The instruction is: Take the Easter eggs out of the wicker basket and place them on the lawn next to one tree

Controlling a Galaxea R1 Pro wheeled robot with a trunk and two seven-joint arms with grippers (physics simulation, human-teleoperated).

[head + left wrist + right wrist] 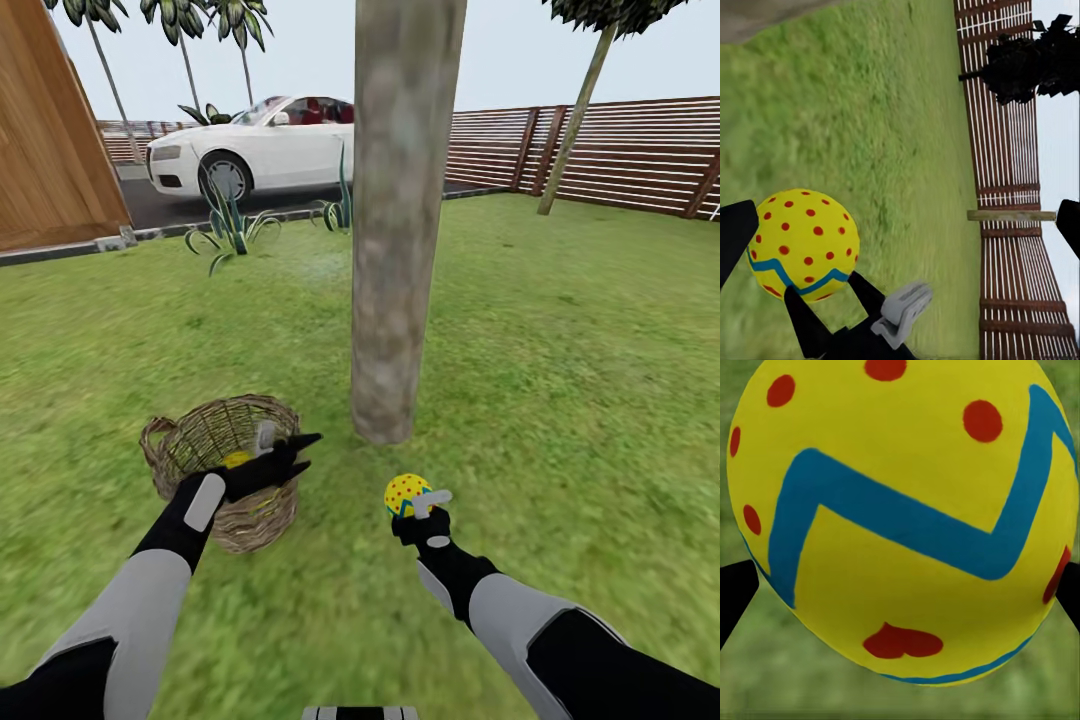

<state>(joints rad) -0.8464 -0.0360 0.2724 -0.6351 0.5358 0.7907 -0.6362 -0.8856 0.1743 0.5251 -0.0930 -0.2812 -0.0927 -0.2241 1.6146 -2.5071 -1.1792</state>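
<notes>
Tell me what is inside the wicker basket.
Through the wicker basket rim a patch of yellow egg shows. The left hand covers much of the opening, so how many eggs remain inside cannot be told.

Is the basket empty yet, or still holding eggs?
Not empty: the head view shows yellow inside the basket by the left gripper. How many eggs remain, cannot tell.

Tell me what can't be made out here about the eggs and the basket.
- How many eggs are left in the wicker basket: in the head view the left claw covers the inside, and just a yellow patch shows.
</notes>
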